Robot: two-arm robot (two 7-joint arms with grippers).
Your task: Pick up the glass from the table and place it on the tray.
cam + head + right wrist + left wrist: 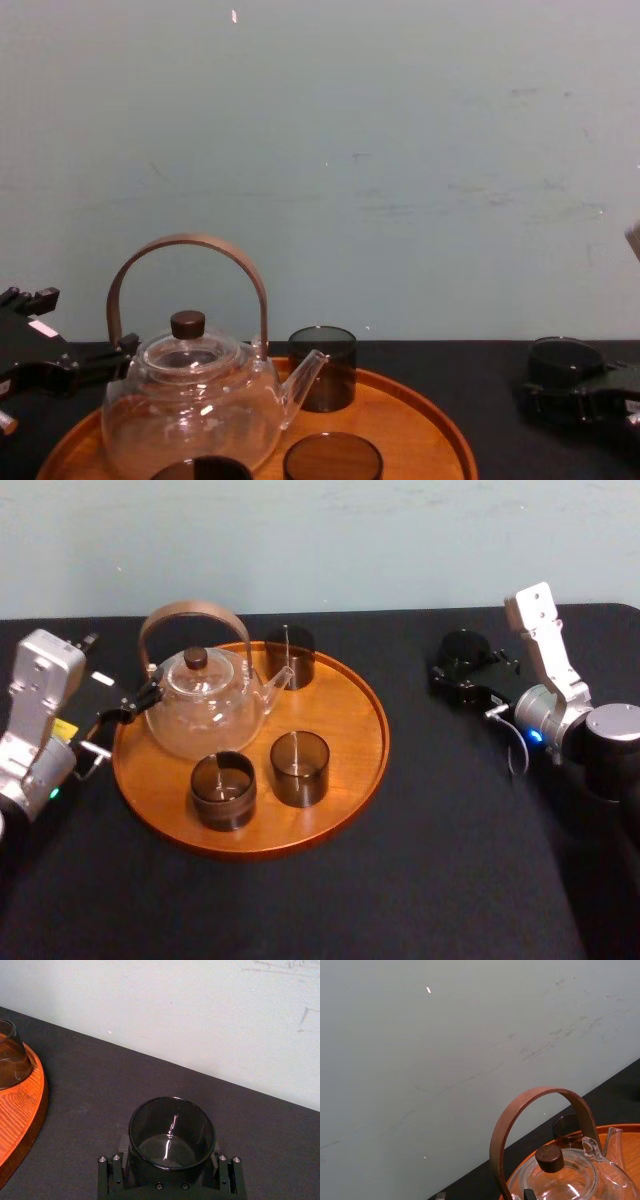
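A dark smoked glass [463,648] stands at the far right of the black table [450,860], well apart from the tray. My right gripper [464,672] is shut on this glass. In the right wrist view the glass [171,1132] sits between the two fingers [218,1156], which press on its sides. The round orange-brown tray [372,742] lies left of centre. My left gripper [128,708] hangs at the tray's left edge, just beside the glass teapot [205,712].
Three more dark glasses stand on the tray: one at the back [290,655], two at the front [299,767] [223,790]. The teapot's tall brown handle [195,615] arches over it. A pale wall closes the far side of the table.
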